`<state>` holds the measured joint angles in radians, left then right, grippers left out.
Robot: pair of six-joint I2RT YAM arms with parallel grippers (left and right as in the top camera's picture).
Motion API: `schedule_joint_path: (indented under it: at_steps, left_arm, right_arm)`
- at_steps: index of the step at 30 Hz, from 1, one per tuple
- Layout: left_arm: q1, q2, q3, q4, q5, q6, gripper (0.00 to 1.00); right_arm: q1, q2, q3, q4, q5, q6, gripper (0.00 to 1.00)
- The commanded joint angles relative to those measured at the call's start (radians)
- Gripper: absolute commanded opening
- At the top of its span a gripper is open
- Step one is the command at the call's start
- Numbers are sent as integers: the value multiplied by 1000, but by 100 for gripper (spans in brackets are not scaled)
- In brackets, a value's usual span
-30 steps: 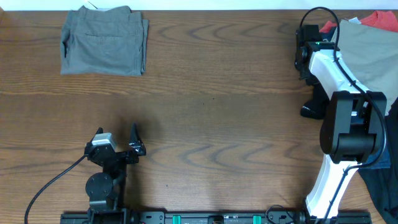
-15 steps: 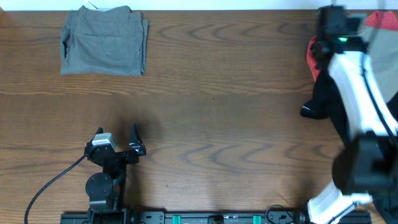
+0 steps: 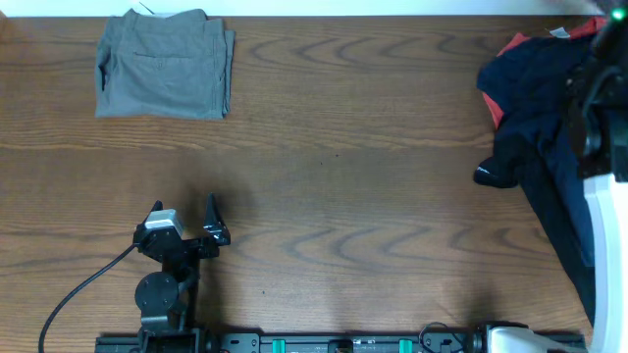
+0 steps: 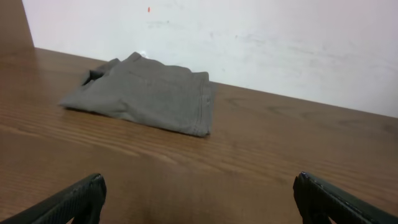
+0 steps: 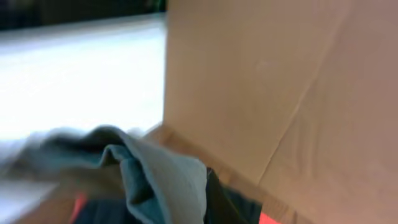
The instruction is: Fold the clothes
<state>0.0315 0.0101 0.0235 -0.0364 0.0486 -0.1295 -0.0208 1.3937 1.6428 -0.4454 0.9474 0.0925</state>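
Note:
A folded grey garment point(image 3: 164, 65) lies at the table's far left; it also shows in the left wrist view point(image 4: 146, 93). A heap of dark navy clothes point(image 3: 540, 88) with a red piece point(image 3: 517, 44) lies at the right edge. My left gripper point(image 3: 184, 208) rests near the front left, open and empty, its fingers wide apart point(image 4: 199, 199). My right arm point(image 3: 608, 196) reaches over the heap at the frame's right edge. The right wrist view is blurred; a grey-blue cloth point(image 5: 168, 180) hangs close to the camera and the fingers do not show.
A tan cardboard wall point(image 5: 280, 81) fills the right wrist view behind the cloth. A dark end of the heap point(image 3: 488, 175) sticks out onto the table. Bare wood point(image 3: 343, 176) lies between the folded garment and the heap.
My right arm has swung from the heap's left side to the far right edge. The light grey garment that lay on top of the heap is gone, and the navy clothes are uncovered.

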Motion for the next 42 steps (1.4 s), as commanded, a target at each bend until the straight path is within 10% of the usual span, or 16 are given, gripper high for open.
schedule_joint_path:
  at_steps: [1,15,42]
  left_arm:
    - [-2,-6,-19,-30,-16,14,98]
    - [-2,-6,-19,-30,-16,14,98]
    - [-2,-6,-19,-31,-16,14,98]
  right_arm:
    - [0,-54,48,121,172,-167,1]
    - [92,-53,301,453,328,-627,1]
    - [832,396,301,617,328,-577,4]
